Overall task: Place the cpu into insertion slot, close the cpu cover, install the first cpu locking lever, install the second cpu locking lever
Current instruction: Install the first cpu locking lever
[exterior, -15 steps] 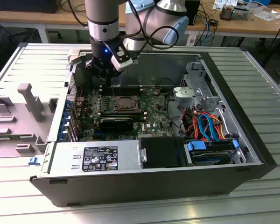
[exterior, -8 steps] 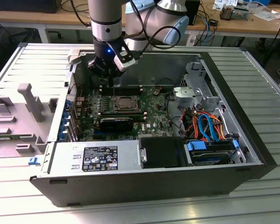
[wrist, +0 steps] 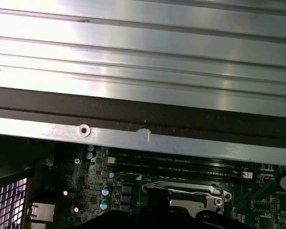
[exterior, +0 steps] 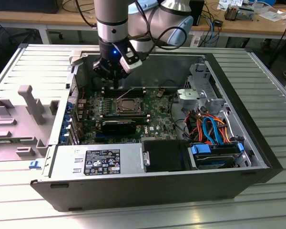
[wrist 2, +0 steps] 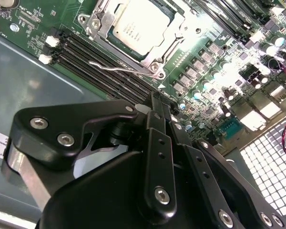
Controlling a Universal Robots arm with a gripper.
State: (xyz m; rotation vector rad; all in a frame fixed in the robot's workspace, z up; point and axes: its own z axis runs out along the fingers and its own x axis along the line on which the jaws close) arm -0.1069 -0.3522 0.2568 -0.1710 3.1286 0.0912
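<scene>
The cpu (wrist 2: 139, 26), a flat square chip with a dull silver top, lies flat in the insertion slot (wrist 2: 178, 21) on the green board; in the exterior view it shows as a pale square (exterior: 128, 104) near the middle of the board. The cpu cover (wrist 2: 106, 29), a thin silver-grey frame with a square cutout, lies closed down around the chip, its rim framing the metal top on all visible sides. A thin wire locking lever (wrist 2: 115, 67) runs along one edge of the socket, between it and the long black memory slots; in the first wrist view a lever (wrist: 183, 191) lies across the socket's edge
</scene>
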